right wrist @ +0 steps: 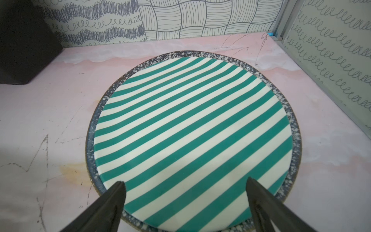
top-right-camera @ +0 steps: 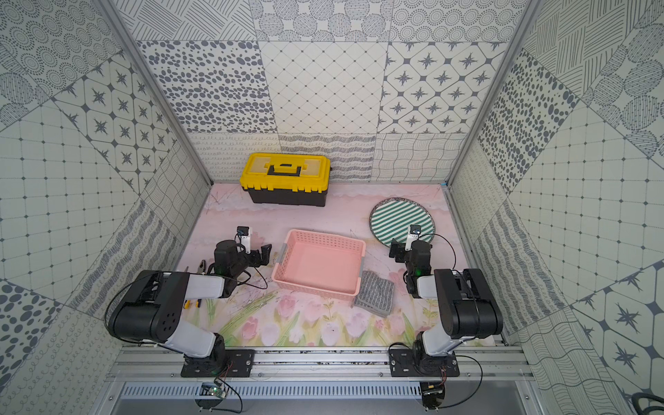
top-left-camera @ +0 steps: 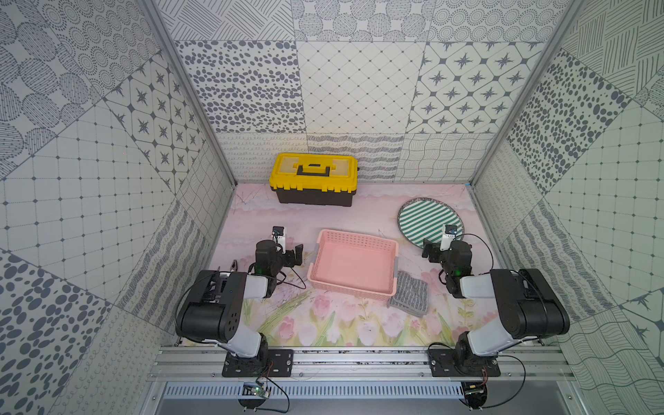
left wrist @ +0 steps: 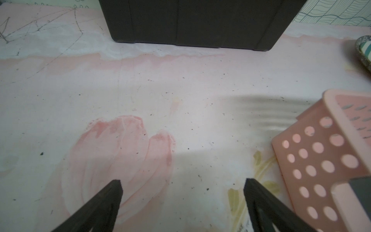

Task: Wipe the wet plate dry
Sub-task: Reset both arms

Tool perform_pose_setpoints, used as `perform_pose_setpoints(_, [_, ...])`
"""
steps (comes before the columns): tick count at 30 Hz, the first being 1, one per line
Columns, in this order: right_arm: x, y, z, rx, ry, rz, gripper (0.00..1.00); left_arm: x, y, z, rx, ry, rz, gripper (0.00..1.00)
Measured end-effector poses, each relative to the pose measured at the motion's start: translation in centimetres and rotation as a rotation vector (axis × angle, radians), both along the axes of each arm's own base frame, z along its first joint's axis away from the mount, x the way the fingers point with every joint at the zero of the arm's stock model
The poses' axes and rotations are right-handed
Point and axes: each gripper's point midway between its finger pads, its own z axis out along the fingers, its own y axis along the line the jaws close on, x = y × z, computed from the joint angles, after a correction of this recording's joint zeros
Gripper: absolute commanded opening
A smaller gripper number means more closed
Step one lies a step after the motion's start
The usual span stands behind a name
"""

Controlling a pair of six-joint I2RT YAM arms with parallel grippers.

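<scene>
Bright even light, soft shadows, edge distortion.

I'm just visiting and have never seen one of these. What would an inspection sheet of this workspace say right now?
Surface: pink flowered mat, speckled and scuffed; no puddles seen.
Job's things: striped plate flat at far right, no drops visible; grey cloth folded beside the basket.
Clutter: basket empty; shut yellow toolbox; pliers partly behind the left arm.
Grippers: left gripper open, empty, over bare mat; right gripper open, empty, over the plate's near edge.
Cables: black wire loops at each wrist.
Surroundings: patterned walls; metal rail in front.
</scene>
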Motion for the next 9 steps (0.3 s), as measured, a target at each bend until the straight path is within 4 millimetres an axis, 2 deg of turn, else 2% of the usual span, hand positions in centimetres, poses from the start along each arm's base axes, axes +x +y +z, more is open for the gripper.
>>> perform_pose_setpoints(9, [0.51,0.02,0.73,-0.007,-0.022,0.003,0.97,0.27,0.14,0.47,0.002,-0.022,0.008,1.00])
